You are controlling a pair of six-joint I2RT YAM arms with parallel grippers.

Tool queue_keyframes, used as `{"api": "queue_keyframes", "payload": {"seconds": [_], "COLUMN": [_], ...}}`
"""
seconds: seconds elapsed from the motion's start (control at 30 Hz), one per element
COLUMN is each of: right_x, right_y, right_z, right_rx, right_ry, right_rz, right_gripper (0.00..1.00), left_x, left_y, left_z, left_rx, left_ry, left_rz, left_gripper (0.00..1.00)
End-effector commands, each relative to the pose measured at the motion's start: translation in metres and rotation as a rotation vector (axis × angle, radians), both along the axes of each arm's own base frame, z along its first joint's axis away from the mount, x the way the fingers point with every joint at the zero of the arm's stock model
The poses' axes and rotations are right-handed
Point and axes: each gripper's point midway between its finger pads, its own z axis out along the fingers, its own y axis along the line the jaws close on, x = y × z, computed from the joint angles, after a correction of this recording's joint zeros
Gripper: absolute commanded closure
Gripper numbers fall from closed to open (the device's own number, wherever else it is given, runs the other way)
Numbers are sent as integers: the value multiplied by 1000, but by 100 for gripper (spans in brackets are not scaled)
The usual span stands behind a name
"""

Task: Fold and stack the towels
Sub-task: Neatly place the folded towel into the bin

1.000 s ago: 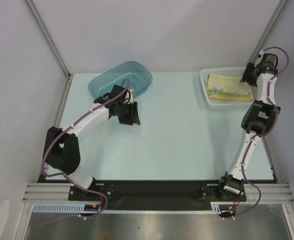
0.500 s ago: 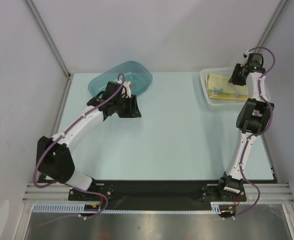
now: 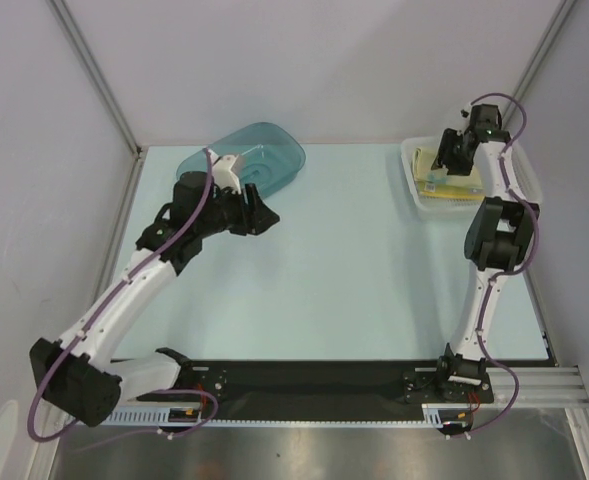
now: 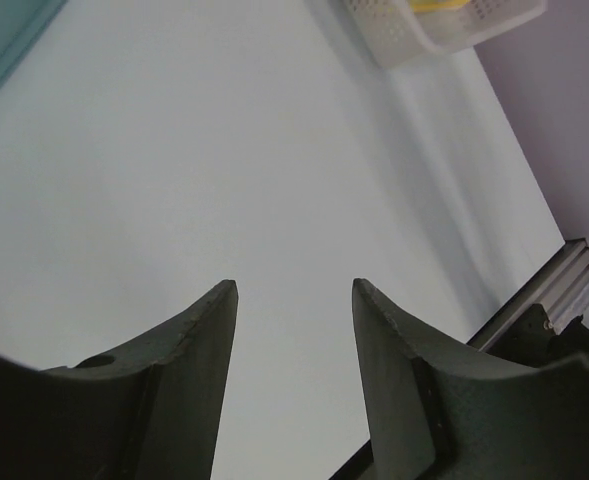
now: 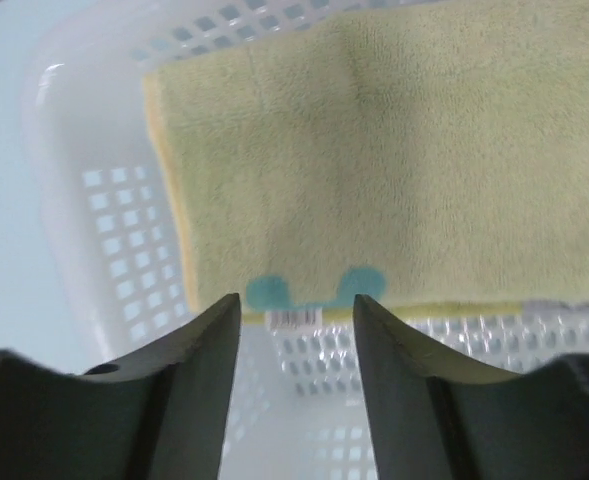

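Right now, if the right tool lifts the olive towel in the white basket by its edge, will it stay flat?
Probably not: the olive towel looks like soft terry cloth, so it should hang limp. It seems light, so the mesh basket should hardly shift. A yellow layer shows under its edge, so the open right tool may pinch both.

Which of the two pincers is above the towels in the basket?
The right pincer: it hovers over the olive-yellow towel in the white mesh basket. The left pincer faces bare table.
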Motion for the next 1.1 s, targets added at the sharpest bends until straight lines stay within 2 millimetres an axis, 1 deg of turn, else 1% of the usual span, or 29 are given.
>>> {"api": "queue_keyframes", "payload": {"seconds": [0.0,0.03,0.07,0.1,0.13,0.17,0.2,0.23,0.27,0.3,0.33,0.37,0.4,0.43,0.47,0.5,0.53,0.57,0.6,0.63,0.67,0.73,0.77,0.8,0.83,0.87,0.9,0.93,1.07], "right_x": [-26,-36,-41,-66,-77,-86,-111,-122,-132,-159,-174,-185,-198,-221,-234,-247,-260,-278,-287,-297,-310,-324,-330,-341,-344,-347,-355,-356,-360], "right_y": [8,15,27,42,53,64,85,100,114,147,159,170,182,198,210,218,221,227,228,228,225,221,218,213,210,205,200,197,176], "right_z": [109,122,133,141,147,148,162,163,176,184,189,197,197,204,204,206,190,196,194,185,184,182,176,187,191,193,199,202,213], "right_rx": [-32,-14,13,40,82,105,132,162,183,219,221,248,261,291,326,339,337,336,343,343,341,349,348,359,367,367,379,377,316], "right_ry": [-143,-161,-198,-197,-202,-209,-233,-236,-283,-307,-319,-344,-351,-382,-381,-392,-356,-378,-370,-343,-349,-353,-351,-406,-438,-466,-512,-537,-616], "right_rz": [-35,-51,-33,-17,-24,-19,13,30,60,137,168,178,196,226,252,285,299,324,327,332,336,331,331,332,322,304,295,285,222], "right_gripper": [42,39,30,22,11,0,0,0,0,0,0,0,0,0,0,0,0,0,0,0,0,0,0,0,0,0,0,0,0], "left_x": [-6,-8,-10,-12,-19,-19,-22,-25,-34,-39,-44,-55,-59,-62,-66,-70,-74,-76,-79,-82,-84,-89,-90,-92,-93,-93,-92,-91,-94], "left_y": [10,20,25,30,37,44,48,51,58,61,63,68,69,71,73,73,73,73,73,72,71,67,66,65,63,63,64,64,59], "left_z": [48,53,58,61,71,76,81,94,95,97,102,111,114,113,115,117,116,115,114,111,110,100,96,93,84,80,77,73,70], "left_rx": [-30,-4,1,2,-9,-10,-18,-50,-64,-77,-90,-112,-120,-122,-130,-136,-134,-132,-134,-131,-133,-132,-131,-130,-124,-121,-119,-122,-142], "left_ry": [-156,-170,-190,-207,-249,-276,-311,-367,-401,-431,-450,-485,-497,-495,-497,-499,-486,-479,-468,-445,-435,-398,-386,-376,-361,-353,-344,-333,-327], "left_rz": [26,62,82,101,122,155,168,180,198,199,200,201,199,204,206,194,190,185,180,169,162,132,123,114,103,103,112,117,91], "left_gripper": [44,43,42,41,40,37,35,29,10,1,0,0,0,0,0,0,0,0,0,0,0,0,0,0,0,0,0,0,0]}}
